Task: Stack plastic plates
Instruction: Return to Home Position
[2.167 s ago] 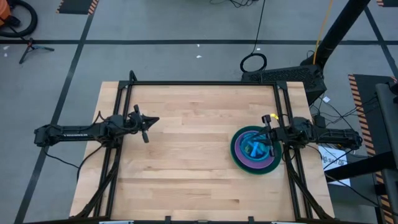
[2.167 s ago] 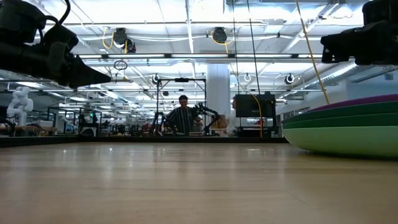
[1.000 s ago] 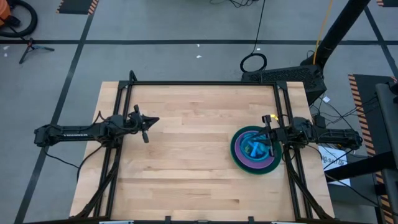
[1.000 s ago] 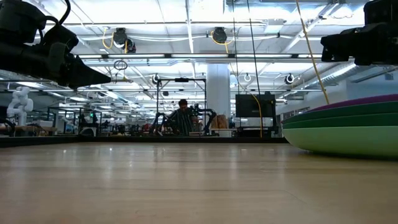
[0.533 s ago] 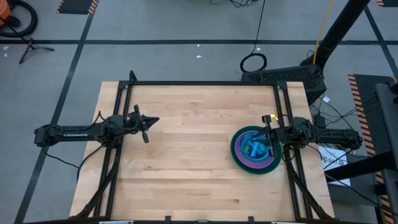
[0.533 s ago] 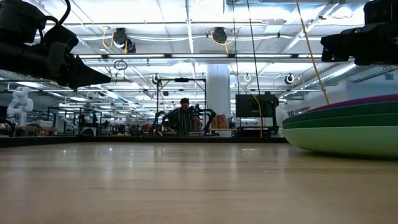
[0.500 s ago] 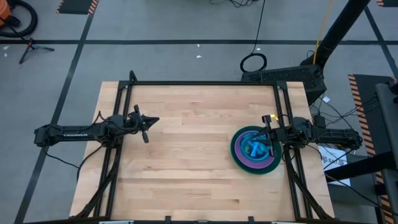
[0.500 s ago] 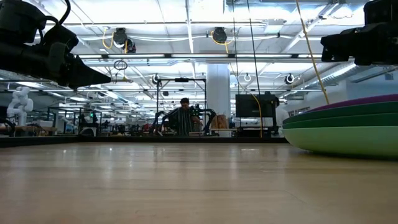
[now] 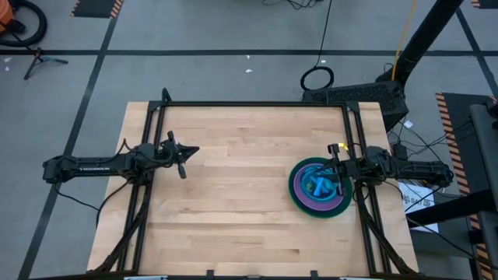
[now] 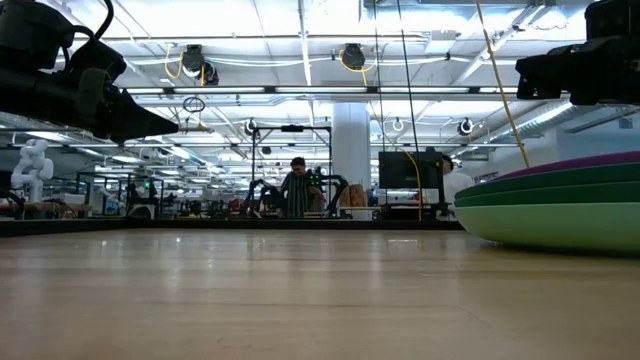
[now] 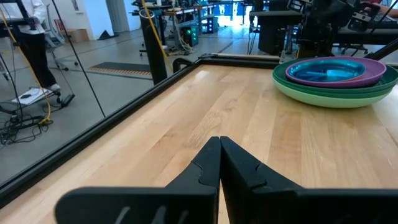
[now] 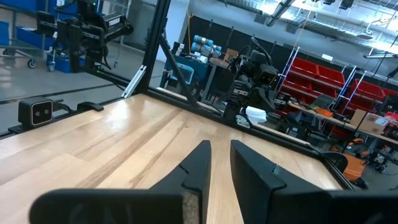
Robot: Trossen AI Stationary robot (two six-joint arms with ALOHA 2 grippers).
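The plastic plates stand in one stack (image 9: 319, 187) on the table's right part: cyan-blue on top (image 11: 323, 67), purple under it (image 11: 367, 73), green ones below (image 10: 560, 210). The bottom plate rests on the wood. The other plates do not show apart. My left gripper (image 9: 193, 151) hovers over the table's left part, fingers shut (image 11: 219, 142), pointing at the stack from far off. My right gripper (image 9: 333, 169) hangs above the stack's right edge, its fingers (image 12: 219, 148) a narrow gap apart, touching nothing.
Black frame rails (image 9: 257, 103) run along the table's far edge and both sides. A small camera box (image 12: 34, 111) sits at a table edge. Bare wood (image 9: 233, 194) lies between the two arms. A person (image 10: 295, 190) stands far back in the room.
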